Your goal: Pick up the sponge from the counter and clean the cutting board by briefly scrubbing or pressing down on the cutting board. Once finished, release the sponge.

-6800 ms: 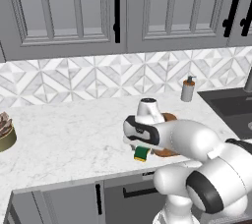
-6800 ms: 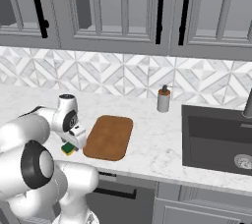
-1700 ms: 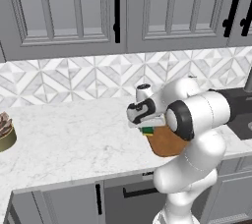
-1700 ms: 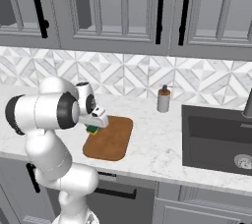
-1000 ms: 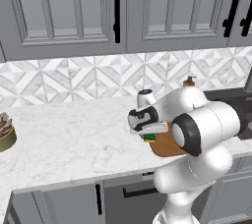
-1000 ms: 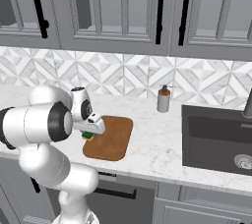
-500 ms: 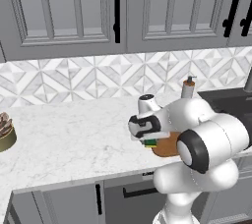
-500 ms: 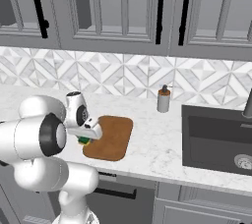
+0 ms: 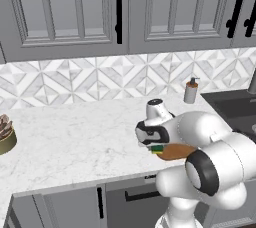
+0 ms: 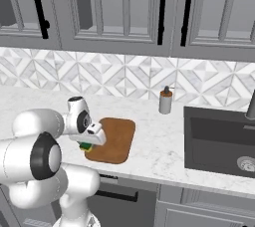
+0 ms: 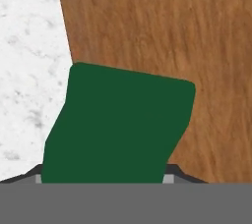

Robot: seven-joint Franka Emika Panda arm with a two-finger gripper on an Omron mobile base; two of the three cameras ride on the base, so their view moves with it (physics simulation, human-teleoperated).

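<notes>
Sponge (image 11: 118, 125) in the grip of our claw (image 10: 88, 145), dark green face toward the hand camera, as we hold it low over the near left corner of the cutting board (image 10: 113, 140). From the hand view, the block sits right between the claw's tips and straddles the board's edge, part over brown wood, part over the white marble worktop (image 10: 159, 146). From the left base view, we see a sliver of green and yellow tucked under the claw (image 9: 156, 148), against the board (image 9: 172, 152).
</notes>
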